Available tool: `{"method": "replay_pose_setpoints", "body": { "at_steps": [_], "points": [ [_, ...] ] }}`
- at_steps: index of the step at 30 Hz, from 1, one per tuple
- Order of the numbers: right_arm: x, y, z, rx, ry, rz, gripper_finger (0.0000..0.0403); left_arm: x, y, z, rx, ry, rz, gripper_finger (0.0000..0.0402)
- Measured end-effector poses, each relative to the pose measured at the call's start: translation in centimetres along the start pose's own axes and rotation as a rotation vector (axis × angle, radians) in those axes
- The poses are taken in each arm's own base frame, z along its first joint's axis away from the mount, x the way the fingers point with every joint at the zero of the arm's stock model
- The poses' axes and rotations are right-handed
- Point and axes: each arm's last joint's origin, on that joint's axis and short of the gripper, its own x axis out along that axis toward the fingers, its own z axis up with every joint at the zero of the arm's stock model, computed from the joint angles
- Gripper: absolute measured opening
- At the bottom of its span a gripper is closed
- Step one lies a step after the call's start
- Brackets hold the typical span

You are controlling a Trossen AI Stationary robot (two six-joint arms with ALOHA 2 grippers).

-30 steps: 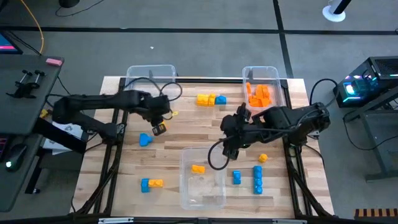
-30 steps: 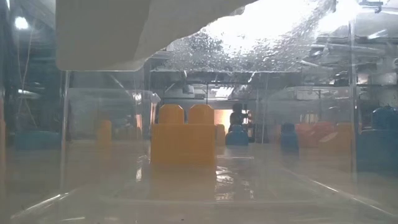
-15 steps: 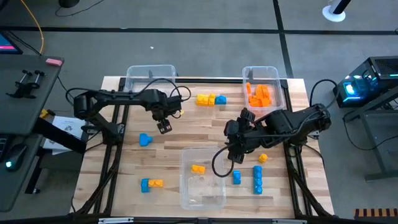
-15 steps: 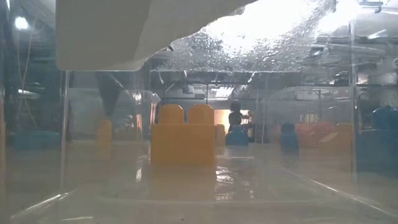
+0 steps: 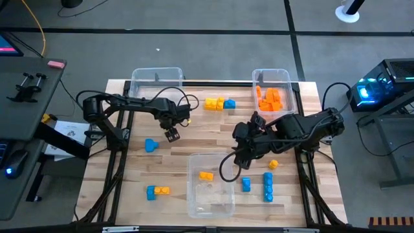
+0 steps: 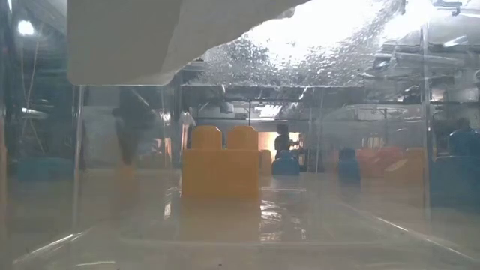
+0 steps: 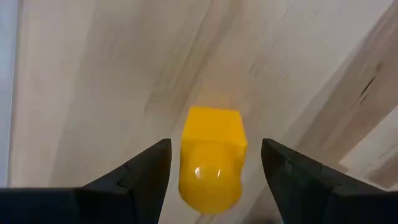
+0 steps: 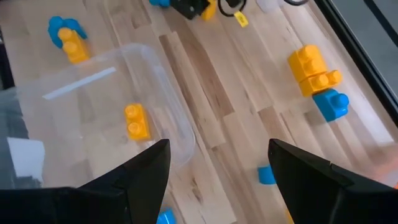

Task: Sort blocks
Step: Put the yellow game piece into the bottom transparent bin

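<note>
My left gripper (image 5: 171,134) is open at the table's left middle, pointing down. A small yellow block (image 7: 211,158) lies on the wood between its fingers, with a gap on each side. My right gripper (image 5: 240,158) is open and empty over the table, right of centre, beside the near clear bin (image 5: 194,200). That bin holds one yellow block (image 5: 206,175), which also shows in the right wrist view (image 8: 137,121) and the low view (image 6: 221,169). On the table lie a blue block (image 5: 151,145), a blue-yellow pair (image 5: 157,191), a yellow-blue row (image 5: 220,103) and several blue and yellow blocks (image 5: 267,184).
A clear bin (image 5: 157,79) stands at the far left edge. A second clear bin (image 5: 279,77) at the far right holds orange blocks (image 5: 270,98). Bare wood lies between the two grippers and along the near left.
My left gripper has moved down toward the table and now stands over the small yellow block, which sits between its fingers. In the low view its dark shape now hides that block.
</note>
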Motion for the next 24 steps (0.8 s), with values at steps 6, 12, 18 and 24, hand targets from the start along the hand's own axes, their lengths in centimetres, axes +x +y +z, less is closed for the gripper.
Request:
{"method": "replay_pose_setpoints", "body": {
  "at_steps": [6,12,18,24],
  "points": [
    [0.0,0.2,0.3,0.013,-0.026,0.018,0.0268,-0.1,0.0,-0.4,-0.008,0.038,-0.023,0.0206],
    [0.0,0.2,0.2,0.002,-0.024,0.017,0.0268,-0.2,0.1,-0.9,-0.005,0.085,-0.023,0.0108],
    [-0.1,0.4,0.1,-0.02,-0.015,0.031,0.0268,-0.7,-0.3,-0.9,-0.008,0.096,-0.091,0.0075],
    [-1.0,1.6,-1.6,-0.078,0.039,0.058,0.0268,-5.9,-1.5,-1.5,0.021,-0.084,-0.204,0.0075]
  ]
}}
